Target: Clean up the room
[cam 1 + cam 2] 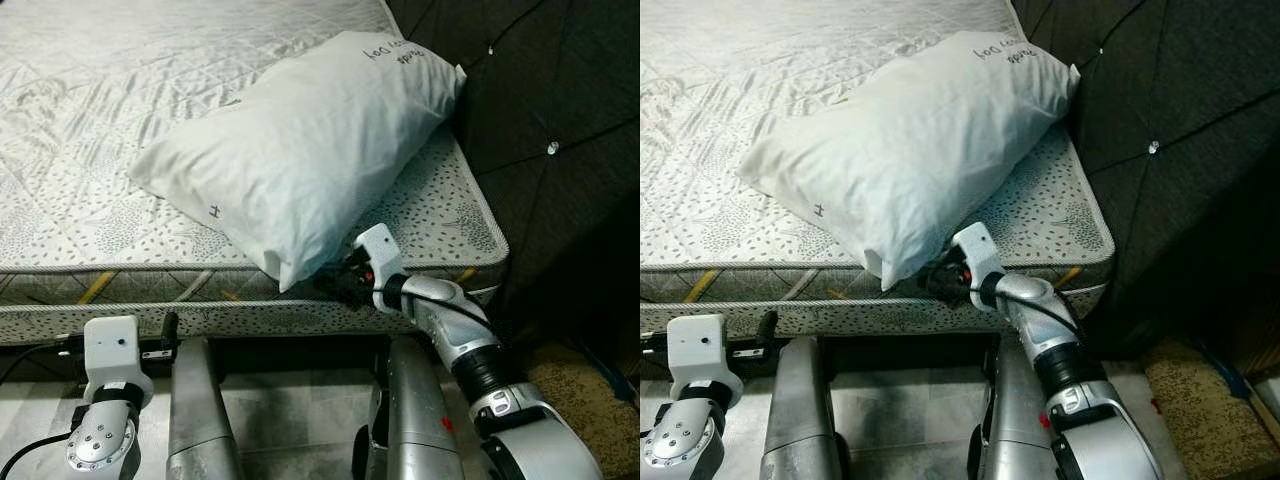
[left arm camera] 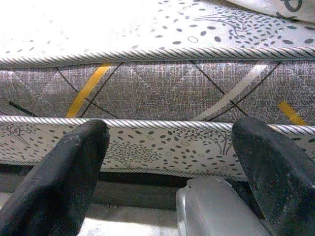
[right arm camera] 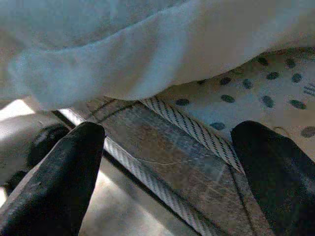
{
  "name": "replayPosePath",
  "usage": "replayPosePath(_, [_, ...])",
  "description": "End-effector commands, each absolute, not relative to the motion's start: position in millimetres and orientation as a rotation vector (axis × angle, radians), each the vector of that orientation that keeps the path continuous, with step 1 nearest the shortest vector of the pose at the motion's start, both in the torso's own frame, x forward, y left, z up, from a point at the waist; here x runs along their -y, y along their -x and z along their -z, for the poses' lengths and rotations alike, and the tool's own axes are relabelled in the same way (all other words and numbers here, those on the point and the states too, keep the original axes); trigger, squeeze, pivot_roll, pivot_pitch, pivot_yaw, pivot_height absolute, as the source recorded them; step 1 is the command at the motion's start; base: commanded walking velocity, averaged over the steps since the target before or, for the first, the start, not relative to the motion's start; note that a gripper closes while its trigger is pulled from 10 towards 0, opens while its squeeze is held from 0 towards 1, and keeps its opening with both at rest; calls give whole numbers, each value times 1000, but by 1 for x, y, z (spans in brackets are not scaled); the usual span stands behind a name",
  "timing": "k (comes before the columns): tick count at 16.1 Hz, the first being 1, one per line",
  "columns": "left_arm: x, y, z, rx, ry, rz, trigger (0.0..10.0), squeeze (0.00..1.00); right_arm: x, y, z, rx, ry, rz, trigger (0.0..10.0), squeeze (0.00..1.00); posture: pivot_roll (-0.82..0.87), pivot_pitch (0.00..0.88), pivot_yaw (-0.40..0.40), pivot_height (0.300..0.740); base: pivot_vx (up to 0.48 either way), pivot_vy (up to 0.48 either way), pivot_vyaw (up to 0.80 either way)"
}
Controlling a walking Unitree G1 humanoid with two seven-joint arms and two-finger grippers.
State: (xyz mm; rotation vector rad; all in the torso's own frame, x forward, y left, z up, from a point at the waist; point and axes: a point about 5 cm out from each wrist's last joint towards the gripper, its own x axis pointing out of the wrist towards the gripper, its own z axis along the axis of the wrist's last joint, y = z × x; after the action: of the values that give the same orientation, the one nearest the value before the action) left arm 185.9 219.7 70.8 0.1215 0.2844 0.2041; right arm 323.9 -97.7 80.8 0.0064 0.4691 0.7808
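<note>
A pale white pillow (image 1: pixel 300 150) lies slantwise on the patterned mattress (image 1: pixel 90 130), its upper end against the headboard and its lower corner hanging over the mattress's front edge. My right gripper (image 1: pixel 335 281) is at that edge, just under the overhanging corner. In the right wrist view its fingers (image 3: pixel 59 182) stand open, with the pillow's corner (image 3: pixel 147 54) above the gap and the corded mattress seam (image 3: pixel 192 130) between them. My left gripper (image 1: pixel 118 338) is low at the left, open, and faces the mattress's side (image 2: pixel 157 91).
A dark tufted headboard (image 1: pixel 540 120) rises right of the bed. My two silver legs (image 1: pixel 200 410) stand on the tiled floor (image 1: pixel 290 410) against the bed's front. A brownish rug (image 1: pixel 590 390) lies at the lower right.
</note>
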Motion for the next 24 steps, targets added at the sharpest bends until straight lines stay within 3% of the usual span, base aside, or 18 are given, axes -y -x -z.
replayPosePath(1, [-219, -187, -70, -297, -122, -193, 10000, 0, 91, -323, -99, -436, -102, -870, 10000, 0, 144, 69, -31, 461, 0, 0, 0])
replayPosePath(5, [-216, -187, -68, -303, -111, -177, 10000, 0, 100, -319, -117, -407, -172, -992, 10000, 0, 135, 71, -33, 461, 0, 0, 0])
replayPosePath(8, [-215, -188, -68, -304, -105, -172, 10000, 0, 103, -321, -128, -398, -221, -983, 10000, 0, 130, 71, -34, 461, 0, 0, 0])
replayPosePath(15, [-213, -190, -66, -307, -100, -160, 10000, 0, 61, -299, -124, -443, -305, -1013, 10000, 0, 127, 63, -33, 461, 0, 0, 0])
replayPosePath(20, [-211, -196, -66, -300, -96, -160, 10000, 0, 41, -305, -119, -426, -280, -813, 10000, 0, 124, 49, -38, 461, 0, 0, 0])
replayPosePath(24, [-210, -198, -65, -296, -92, -163, 10000, 0, 40, -316, -117, -414, -161, -678, 10000, 0, 122, 42, -42, 461, 0, 0, 0])
